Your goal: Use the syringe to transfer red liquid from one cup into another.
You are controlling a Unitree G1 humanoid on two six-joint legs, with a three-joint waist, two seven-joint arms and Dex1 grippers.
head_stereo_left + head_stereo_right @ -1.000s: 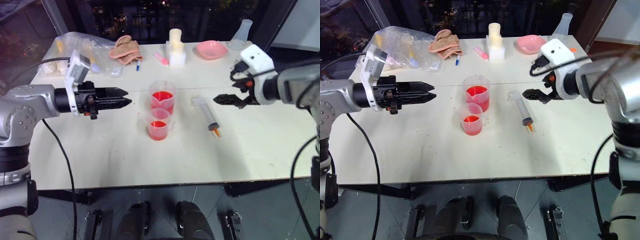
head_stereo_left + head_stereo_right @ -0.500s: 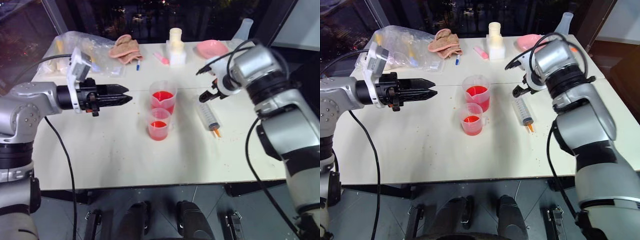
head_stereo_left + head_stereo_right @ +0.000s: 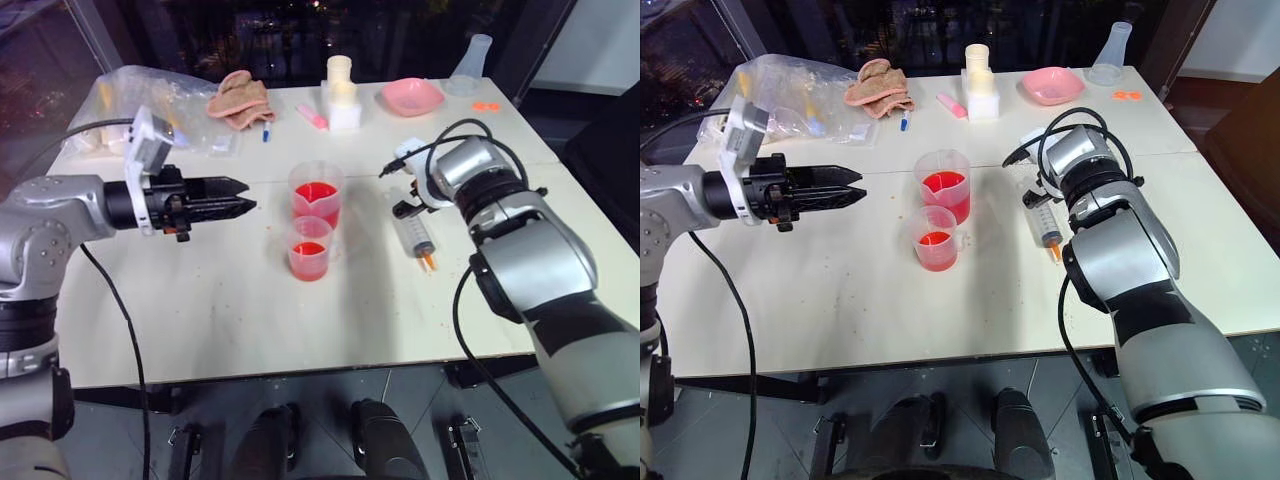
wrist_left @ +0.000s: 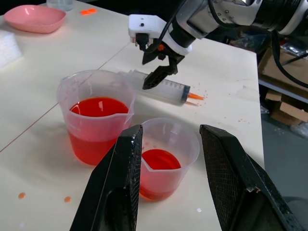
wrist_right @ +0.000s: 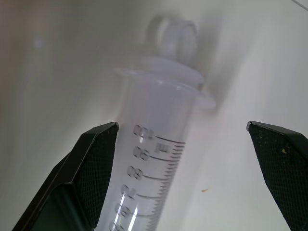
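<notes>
The syringe [image 3: 416, 236] lies flat on the white table [image 3: 220, 320], orange tip [image 3: 430, 262] toward the near edge. My right gripper [image 3: 408, 207] hangs low over its plunger end, open, and in the right wrist view the graduated barrel [image 5: 154, 163] lies between the fingers [image 5: 96, 159], close to one of them. Left of the syringe stand two clear cups with red liquid: a larger one [image 3: 316, 198] behind a smaller one [image 3: 309, 248]. My left gripper [image 3: 245, 207] hovers level to the left of the cups, open and empty, pointing at them [image 4: 172, 132].
Along the far side of the table are a plastic bag [image 3: 150, 100], a crumpled cloth [image 3: 238, 98], a white block with cream cylinders [image 3: 340, 92], a pink bowl [image 3: 414, 96] and a clear flask [image 3: 470, 62]. A table seam runs behind the cups.
My right gripper came down and in from the right, now sitting over the syringe's plunger end. The left gripper stayed put. The camera view shifted slightly.
</notes>
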